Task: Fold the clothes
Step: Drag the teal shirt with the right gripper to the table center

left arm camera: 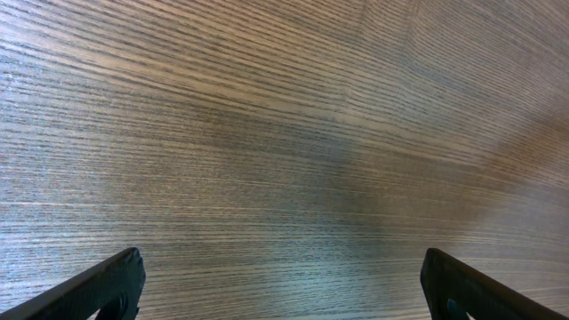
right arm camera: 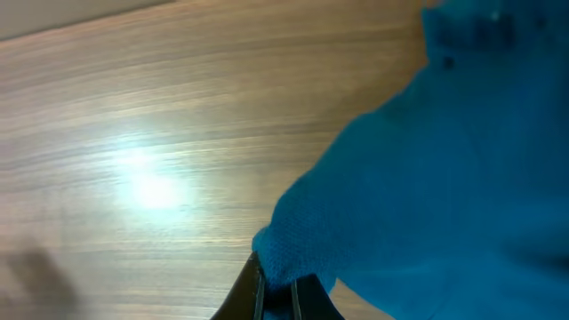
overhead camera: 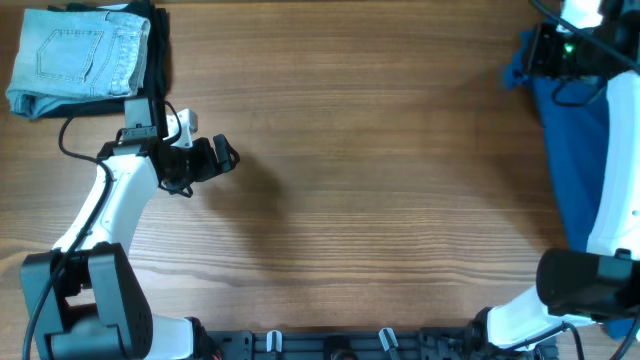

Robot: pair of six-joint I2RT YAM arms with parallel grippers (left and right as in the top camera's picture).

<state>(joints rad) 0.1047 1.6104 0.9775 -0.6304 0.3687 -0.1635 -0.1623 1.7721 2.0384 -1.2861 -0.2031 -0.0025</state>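
Observation:
A blue garment [overhead camera: 573, 150] lies along the table's right edge, partly under the right arm. My right gripper [overhead camera: 532, 52] is shut on a fold of it at the far right; the wrist view shows the blue cloth [right arm camera: 427, 178] pinched between the fingers [right arm camera: 277, 293]. My left gripper [overhead camera: 222, 157] is open and empty over bare wood at the left; its wrist view shows both fingers wide apart [left arm camera: 283, 284]. Folded light-blue jeans [overhead camera: 75, 57] rest on a dark folded garment [overhead camera: 160, 45] at the far left corner.
The wooden table [overhead camera: 370, 180] spans the view. The arm bases and a rail with hooks [overhead camera: 330, 342] sit along the near edge.

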